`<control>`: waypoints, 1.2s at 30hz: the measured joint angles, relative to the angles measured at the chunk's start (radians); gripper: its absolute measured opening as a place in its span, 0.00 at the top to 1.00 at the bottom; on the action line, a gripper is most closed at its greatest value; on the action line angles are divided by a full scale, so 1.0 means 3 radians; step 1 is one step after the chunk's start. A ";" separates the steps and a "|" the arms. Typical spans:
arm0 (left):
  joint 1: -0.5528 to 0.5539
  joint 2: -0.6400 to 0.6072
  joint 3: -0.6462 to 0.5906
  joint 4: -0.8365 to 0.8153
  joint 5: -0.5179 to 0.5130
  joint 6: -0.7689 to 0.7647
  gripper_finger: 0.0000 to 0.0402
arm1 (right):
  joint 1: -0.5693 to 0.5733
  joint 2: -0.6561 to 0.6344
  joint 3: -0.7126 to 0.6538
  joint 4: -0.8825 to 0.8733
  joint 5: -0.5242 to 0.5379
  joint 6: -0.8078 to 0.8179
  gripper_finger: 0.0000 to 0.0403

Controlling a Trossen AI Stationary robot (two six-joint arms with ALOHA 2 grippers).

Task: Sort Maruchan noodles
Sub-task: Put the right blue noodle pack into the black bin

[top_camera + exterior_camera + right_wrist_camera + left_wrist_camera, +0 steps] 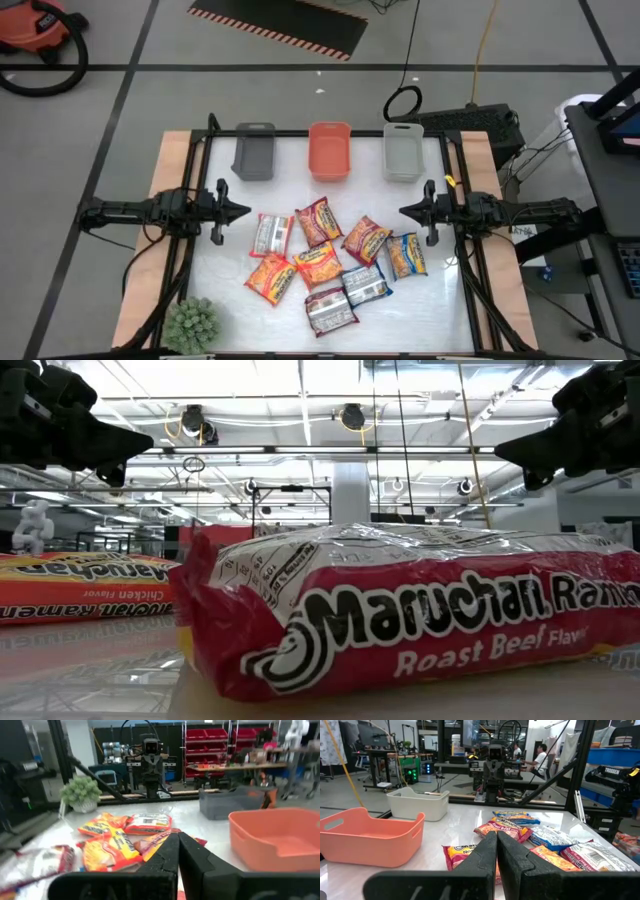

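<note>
Hovering at the table's left edge, left gripper (243, 210) with fingers pressed together, nothing between them. Heaped across the table's (215, 270) middle toward the front edge — Maruchan noodles (318, 262), eight crinkly packets, orange-yellow, red-silver and blue-yellow, overlapping and touching. Lined along the back edge: dark grey bin (254, 152), orange bin (330, 151), light grey bin (402, 153). Sitting at the front left corner, small green plant (190, 324). Waiting at the right edge — right gripper (405, 211), fingers pressed together, empty.
</note>
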State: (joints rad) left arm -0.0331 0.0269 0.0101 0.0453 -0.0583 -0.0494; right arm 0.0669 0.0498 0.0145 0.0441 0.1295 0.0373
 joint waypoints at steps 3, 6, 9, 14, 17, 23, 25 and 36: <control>0.0000 0.0000 0.0000 0.0000 -0.0012 0.0001 0.95 | 0.0000 0.0001 0.0001 0.0000 0.0000 -0.0093 1.00; -0.0001 0.0000 0.0000 0.0000 -0.0011 0.0000 0.95 | 0.0000 0.0001 0.0001 0.0001 0.0000 -0.0102 1.00; 0.0000 0.0000 0.0000 0.0001 -0.0011 0.0000 0.95 | 0.0000 0.0000 0.0001 0.0001 0.0000 -0.0102 1.00; -0.0001 0.0000 0.0000 0.0007 -0.0010 0.0000 0.95 | 0.0000 0.0001 0.0001 0.0084 0.0001 -0.0074 1.00; -0.0001 0.0000 0.0000 0.0007 -0.0010 0.0001 0.95 | 0.0000 0.0000 0.0000 0.0297 0.0000 -0.0078 1.00; 0.0000 -0.0001 0.0000 0.0009 -0.0009 0.0000 0.95 | 0.0000 0.0000 0.0000 0.0497 0.0000 -0.0017 1.00; -0.0001 0.0000 0.0001 0.0010 -0.0007 0.0000 0.95 | 0.0000 0.0001 -0.0001 0.0463 0.0000 0.0079 1.00; -0.0001 0.0000 0.0001 0.0011 0.0004 0.0000 0.95 | 0.0001 0.0021 0.0115 0.0775 -0.0001 0.0556 1.00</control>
State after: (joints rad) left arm -0.0333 0.0268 0.0104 0.0486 -0.0570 -0.0494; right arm 0.0673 0.0561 0.0491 0.2768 0.1291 0.2039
